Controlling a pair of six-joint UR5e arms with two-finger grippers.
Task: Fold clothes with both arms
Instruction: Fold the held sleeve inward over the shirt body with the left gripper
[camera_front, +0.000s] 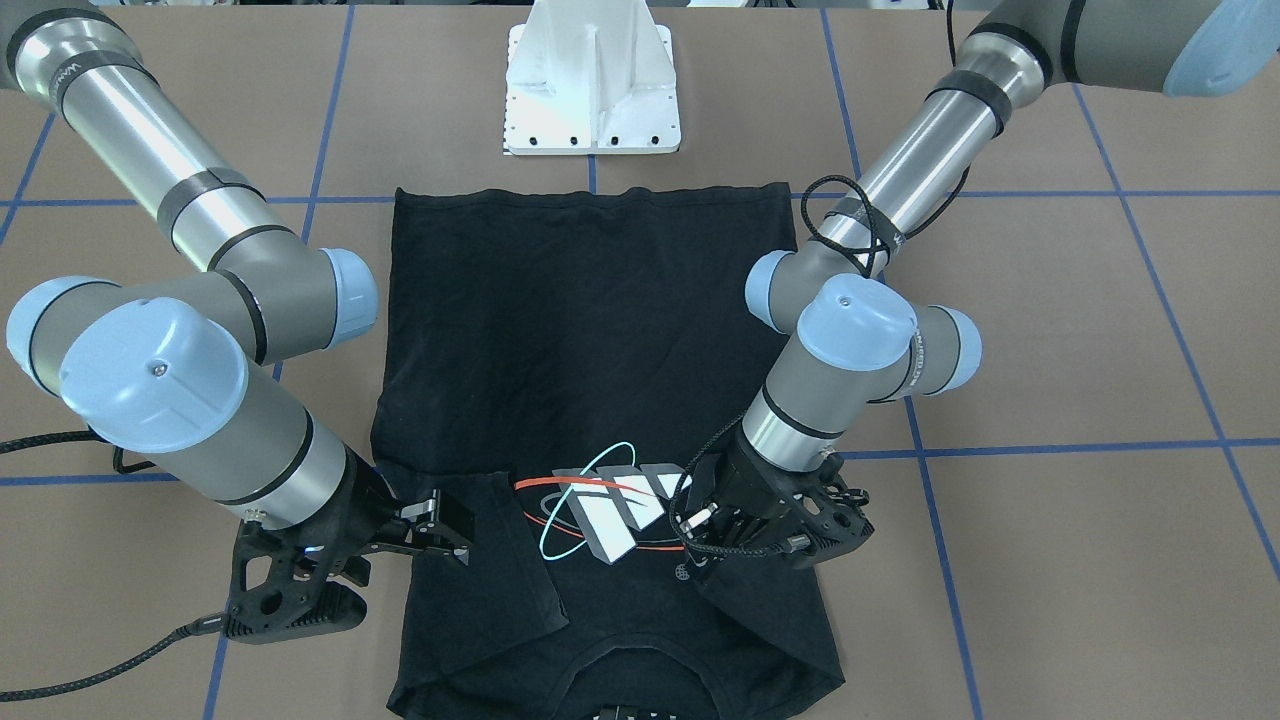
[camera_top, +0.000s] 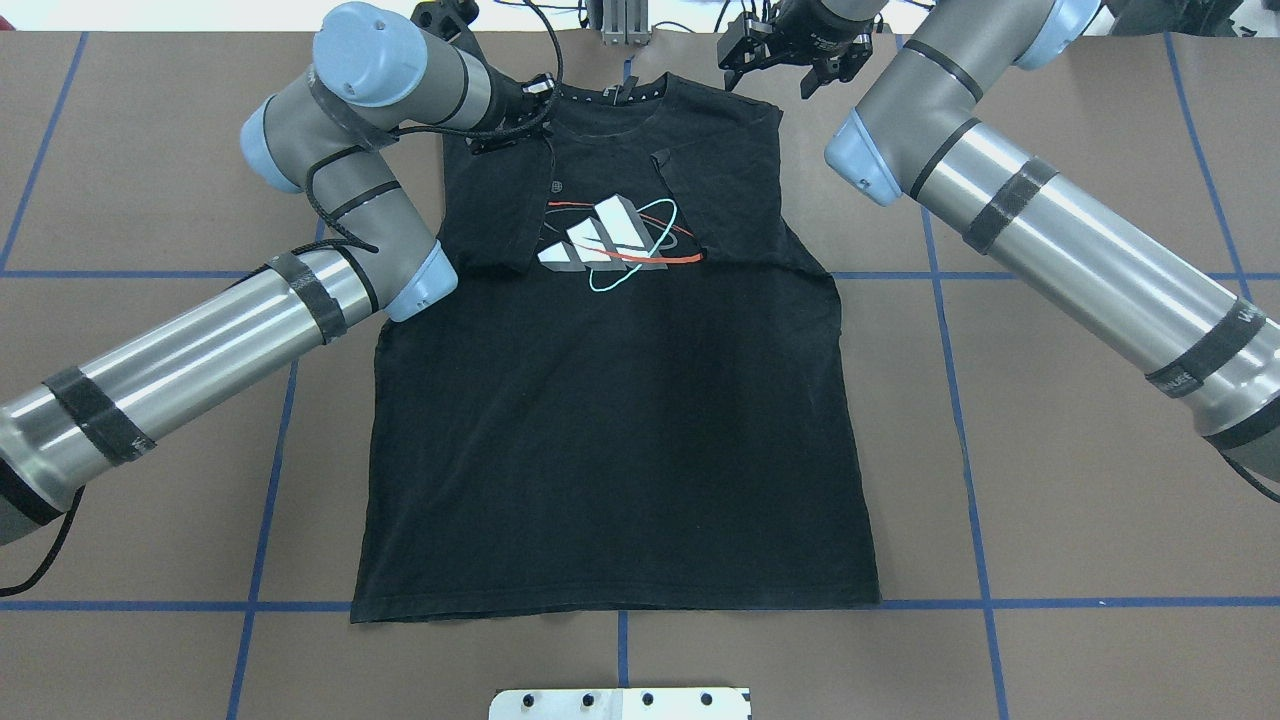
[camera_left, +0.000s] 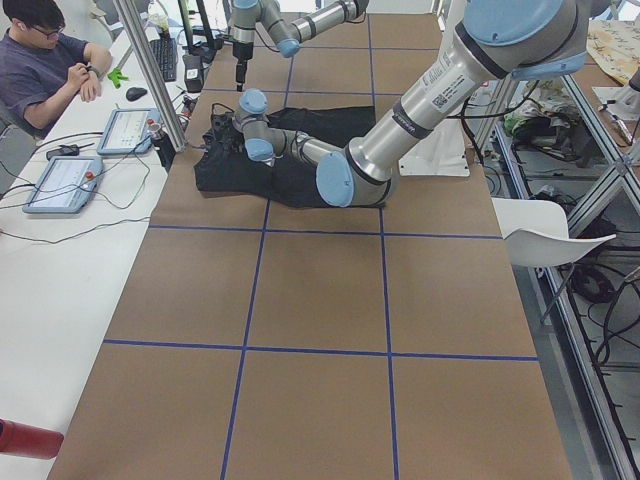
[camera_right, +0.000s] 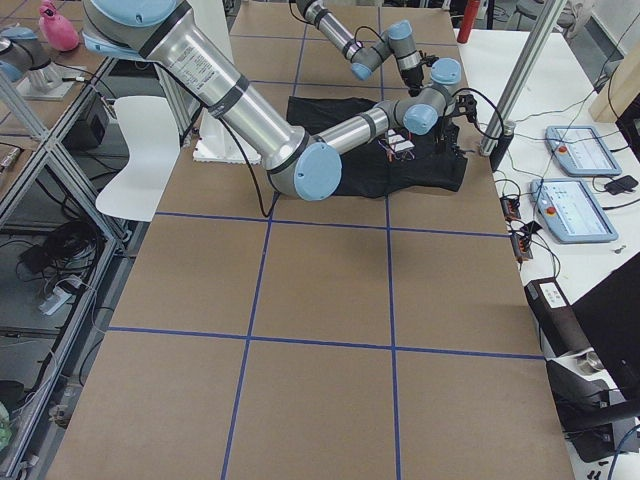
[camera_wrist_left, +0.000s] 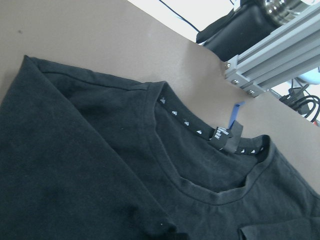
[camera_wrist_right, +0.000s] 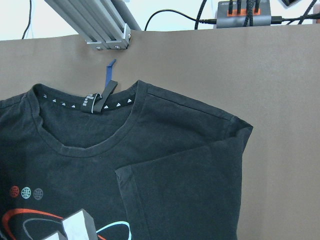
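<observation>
T-shirt (camera_top: 610, 430) lies flat on the table (camera_top: 1050, 450), logo up, collar on the side away from the robot, both sleeves folded in over the chest. Right gripper (camera_front: 452, 532) hovers at one shoulder, jaws spread, holding nothing. Left gripper (camera_front: 745, 540) sits low over the other shoulder with its jaws hidden, so its state cannot be told. Assessment: light, limp cotton that will sag and drag. Best pinched at both shoulder corners together.

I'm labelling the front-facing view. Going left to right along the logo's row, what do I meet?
right gripper → logo → left gripper
</observation>
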